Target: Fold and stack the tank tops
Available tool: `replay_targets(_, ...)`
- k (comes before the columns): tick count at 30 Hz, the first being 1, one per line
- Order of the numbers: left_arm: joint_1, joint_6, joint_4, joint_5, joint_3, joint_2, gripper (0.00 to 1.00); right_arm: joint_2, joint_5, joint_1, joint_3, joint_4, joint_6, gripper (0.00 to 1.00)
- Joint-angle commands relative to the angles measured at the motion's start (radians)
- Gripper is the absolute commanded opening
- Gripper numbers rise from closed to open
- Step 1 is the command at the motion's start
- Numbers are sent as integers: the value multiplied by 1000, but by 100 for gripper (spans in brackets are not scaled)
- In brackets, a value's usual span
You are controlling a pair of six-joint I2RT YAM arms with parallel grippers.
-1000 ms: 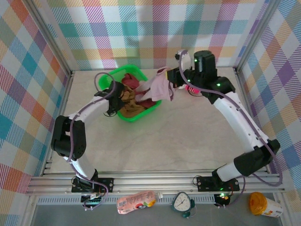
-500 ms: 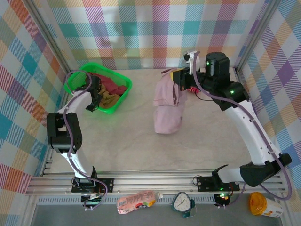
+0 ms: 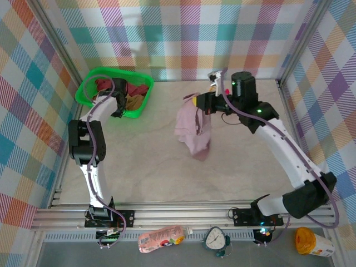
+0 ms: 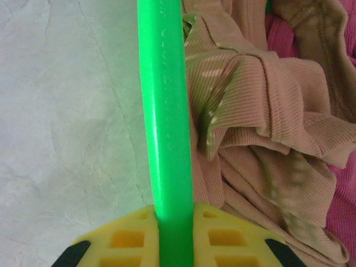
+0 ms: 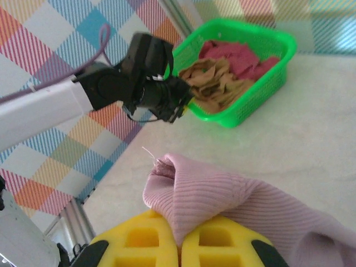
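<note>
My right gripper (image 3: 199, 103) (image 5: 179, 240) is shut on a bunched edge of the mauve-pink tank top (image 3: 192, 130) (image 5: 239, 194). The top hangs from it, its lower end near the middle of the table. At the back left stands the green basket (image 3: 88, 92) (image 5: 281, 64), holding the tan-brown tank top (image 3: 135, 102) (image 4: 250, 111) (image 5: 214, 80) and the dark maroon-red tank top (image 3: 105, 84) (image 4: 345, 194) (image 5: 236, 55). My left gripper (image 3: 119, 108) (image 4: 175, 222) is shut on the basket's near rim (image 4: 164, 111).
Plaid walls close in the back and both sides of the table (image 3: 150, 167). Beyond the front rail lie a pink packet (image 3: 161, 238), a small clock (image 3: 216, 239) and an orange container (image 3: 311, 242).
The left gripper has dragged the basket from the back, just left of centre, to the back left corner. The right gripper has pulled the mauve-pink top out of it and holds it hanging over the table's middle.
</note>
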Motion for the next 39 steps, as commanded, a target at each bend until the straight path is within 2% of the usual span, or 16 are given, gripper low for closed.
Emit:
replay_targets(1, -21, 29, 20, 111, 28, 68, 27, 62, -94, 41, -56, 132, 51, 0)
replay_targets(6, -38, 140, 9, 180, 23, 13, 54, 175, -128, 89, -167, 182, 23, 6)
replay_targets(11, -55, 304, 64, 280, -112, -151, 75, 285, -200, 135, -213, 185, -39, 26)
replay_targets(15, -70, 437, 58, 376, -228, -299, 89, 334, -347, 157, -202, 179, -40, 46)
replay_targets(18, -88, 486, 19, 416, -322, -408, 90, 302, -336, 154, -220, 151, -62, 57)
replay_targets(22, -159, 506, -65, 408, -454, -535, 91, 238, -116, 141, -262, 26, -154, 59)
replay_targets(25, -254, 467, -86, 400, -564, -612, 90, 198, 86, 141, -348, 15, -168, 59)
replay_targets(29, -362, 365, -37, 404, -708, -675, 85, 132, 145, 144, -478, 71, -144, 59)
replay_targets(34, -393, 281, 117, 416, -803, -647, 78, 104, 175, 184, -625, 194, -137, 63)
replay_targets(39, -403, 251, 225, 448, -797, -527, 71, 137, 244, 204, -625, 279, -200, 67)
